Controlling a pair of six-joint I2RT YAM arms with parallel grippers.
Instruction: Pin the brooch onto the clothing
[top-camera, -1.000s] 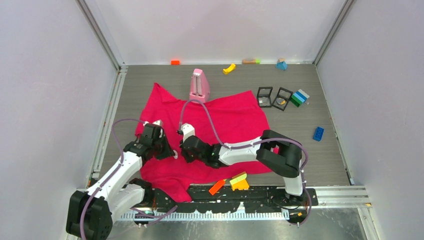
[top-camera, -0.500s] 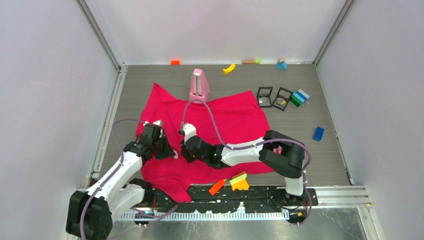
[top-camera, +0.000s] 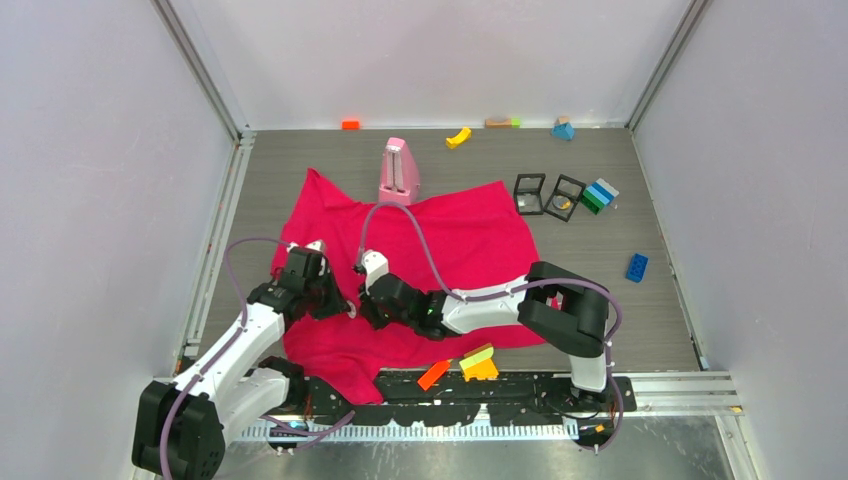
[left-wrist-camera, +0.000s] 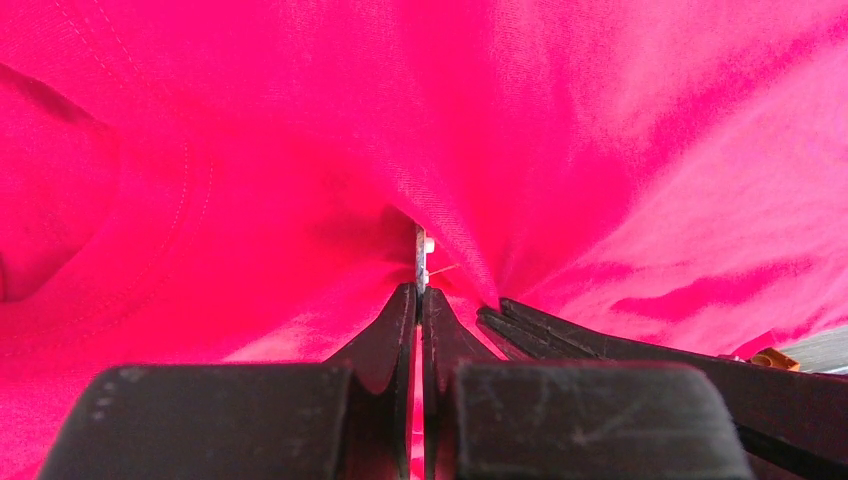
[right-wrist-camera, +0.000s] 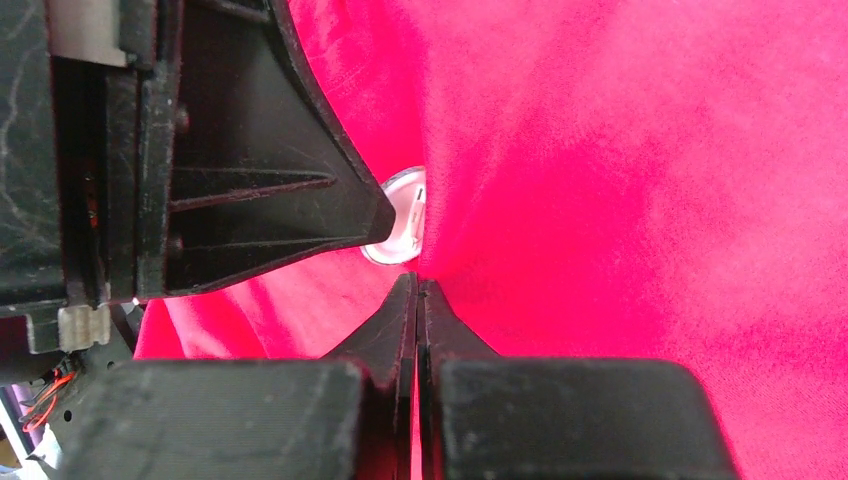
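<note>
Shirt (top-camera: 470, 235): crimson-pink, wrinkled, spread over the middle of the counter (top-camera: 300, 165); pulled up into a small ridge near its front left part, between the two tools.
Brooch (right-wrist-camera: 402, 215): small pale round disc at that ridge, touching the cloth; seen edge-on as a thin metal sliver in the left wrist view. Whether pinned through the cloth: cannot tell.
Left tool (top-camera: 345, 308): narrow, fingers almost together, clamping the brooch at the tips and pressing it against the cloth.
Right tool (top-camera: 367, 303): narrow, tips squeezed together on a fold of shirt just beside the brooch.
Both tools: low over the shirt, facing each other tip to tip, nearly touching.
Pink case (top-camera: 398, 172): upright, wedge-shaped, at the shirt's far edge.
Frames (top-camera: 547, 195): two black squares side by side, right of the shirt, apart from it.
Striped block (top-camera: 598, 195): blue and green, just beside the frames.
Blue block (top-camera: 637, 267): alone, well to the right.
Orange block (top-camera: 433, 374) and yellow block (top-camera: 479, 363): at the near rail, by the shirt's front hem.
</note>
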